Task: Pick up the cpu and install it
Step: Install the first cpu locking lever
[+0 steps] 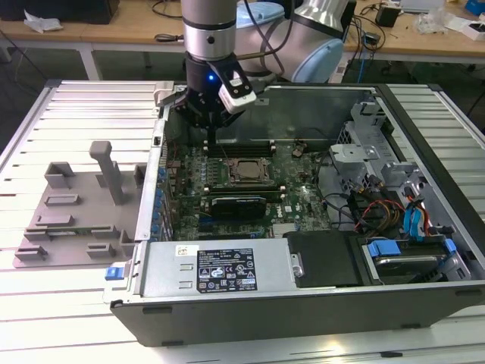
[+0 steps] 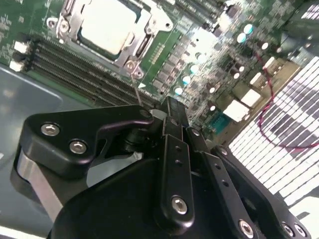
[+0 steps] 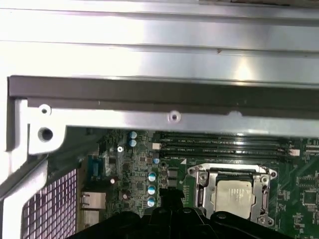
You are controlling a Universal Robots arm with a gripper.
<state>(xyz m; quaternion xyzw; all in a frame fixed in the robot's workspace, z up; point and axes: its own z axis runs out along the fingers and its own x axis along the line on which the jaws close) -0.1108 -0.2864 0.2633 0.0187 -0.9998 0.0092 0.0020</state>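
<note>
The cpu (image 2: 107,25) is a small flat square with a pale, smooth silvery top. It is seated in the motherboard socket inside a bright stamped-metal frame (image 2: 130,63). Around it the green motherboard (image 3: 299,184) is studded with small round capacitors and crossed by long black memory slots (image 3: 224,147). The gripper (image 2: 168,103) is matte black, built of flat bolted links, and its fingers are pressed together with nothing between them. Both wrist views show the chip's metal lid plainly. The exterior view takes in the whole open dark-grey case (image 1: 303,303) on a ribbed pale table (image 1: 91,114). A grey plastic tray (image 1: 68,220) with upright posts lies at 9 o'clock of the case. In that view the cpu sits at about 4 o'clock from the gripper's tips, near but apart.
</note>
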